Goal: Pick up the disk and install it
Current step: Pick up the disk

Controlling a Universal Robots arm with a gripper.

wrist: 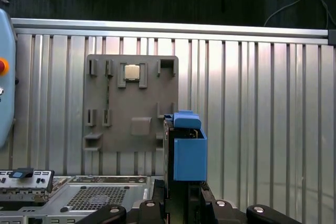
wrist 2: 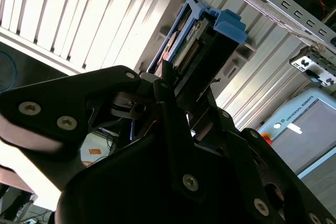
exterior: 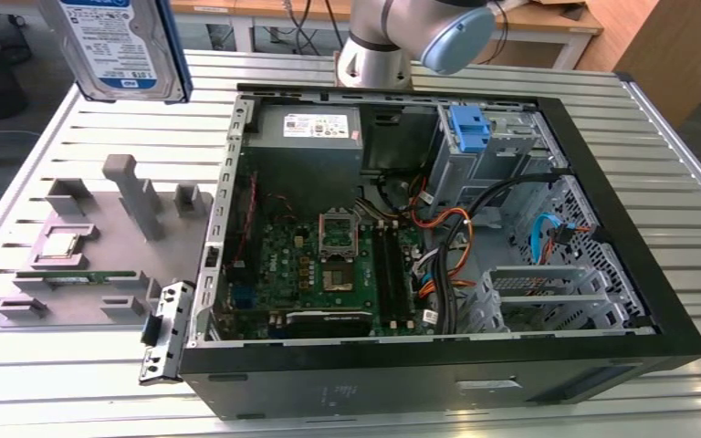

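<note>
We find the disk (exterior: pixel 125 46) lifted clear of the slatted metal table (exterior: pixel 70 119), hanging upright with its short end down at the exterior view's upper left, with its white-and-blue label facing the camera. It hangs well apart from the open computer case (exterior: pixel 448 228) and above the area of the grey parts fixture (exterior: pixel 95 228).

In both wrist views the gripper (wrist 2: pixel 186 95) closes on the disk's upper end, with the blue carrier rail (wrist 2: pixel 226 24) at the far end. The contact faces are partly hidden by the gripper body, so we judge the fingers (wrist 2: pixel 168 90) to be pinched on the disk rather than confirm it outright.

In the first wrist view, the disk (wrist: pixel 189 150) shows edge-on in front of the fixture (wrist: pixel 131 103). A small square CPU chip (wrist: pixel 131 72) sits in a fixture pocket. A bare blue bracket (exterior: pixel 466 128) sits in the case's drive bay.
</note>
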